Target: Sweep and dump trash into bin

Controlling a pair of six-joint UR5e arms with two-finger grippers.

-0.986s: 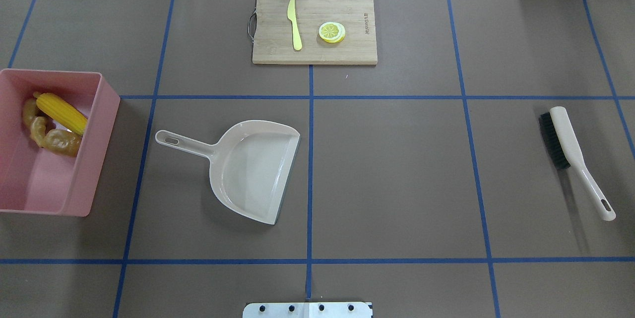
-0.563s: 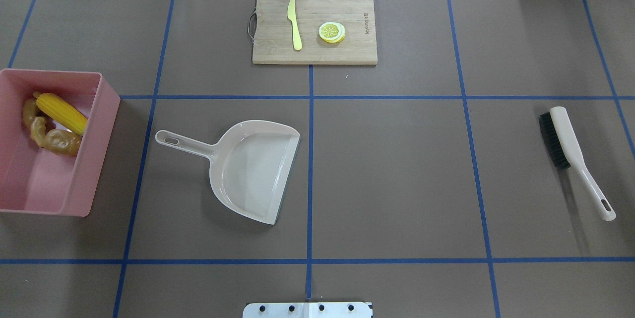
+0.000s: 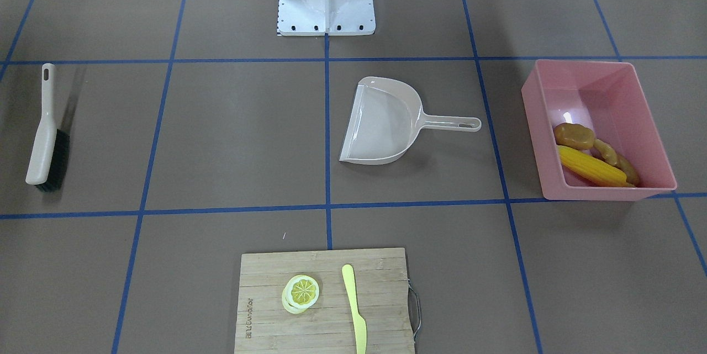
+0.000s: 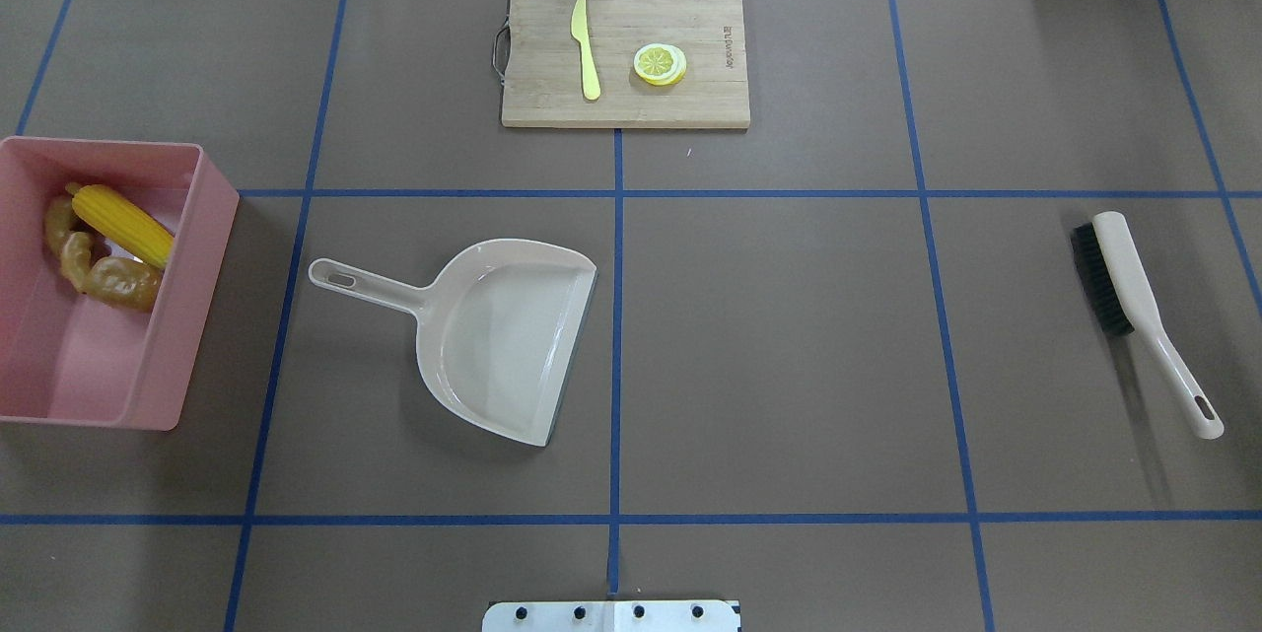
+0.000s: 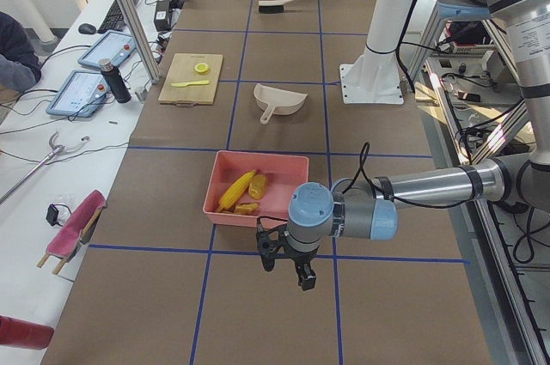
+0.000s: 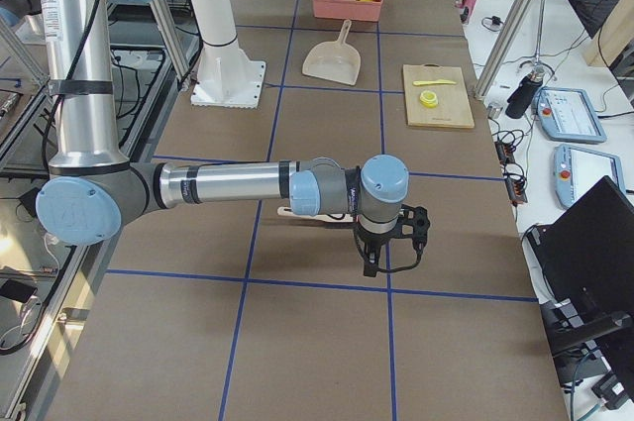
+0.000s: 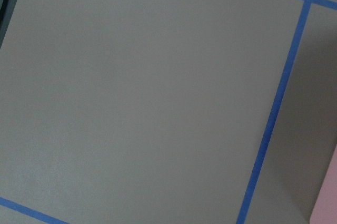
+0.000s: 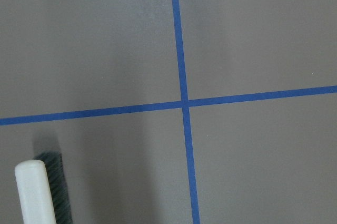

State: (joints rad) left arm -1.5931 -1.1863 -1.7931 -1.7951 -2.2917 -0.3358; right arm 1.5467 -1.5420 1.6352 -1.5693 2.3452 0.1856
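The pink bin (image 4: 202, 297) stands at the table's left end; it also shows in the front view (image 3: 538, 133). Inside lie the yellow corn cob (image 4: 123, 225), the knobbly ginger-like root (image 4: 69, 252) and the brown potato (image 4: 126, 282). Neither gripper shows in the overhead or front views. My left gripper (image 5: 288, 266) hangs over bare table just on the near side of the bin in the exterior left view. My right gripper (image 6: 391, 253) hangs beside the brush in the exterior right view. Both are open.
The white dustpan (image 4: 503, 336) lies empty left of centre, handle toward the bin. A brush (image 4: 1119, 277) lies at the right end. A wooden cutting board (image 4: 690, 100) at the far edge carries a yellow knife (image 4: 587, 50) and a lemon slice (image 4: 660, 63).
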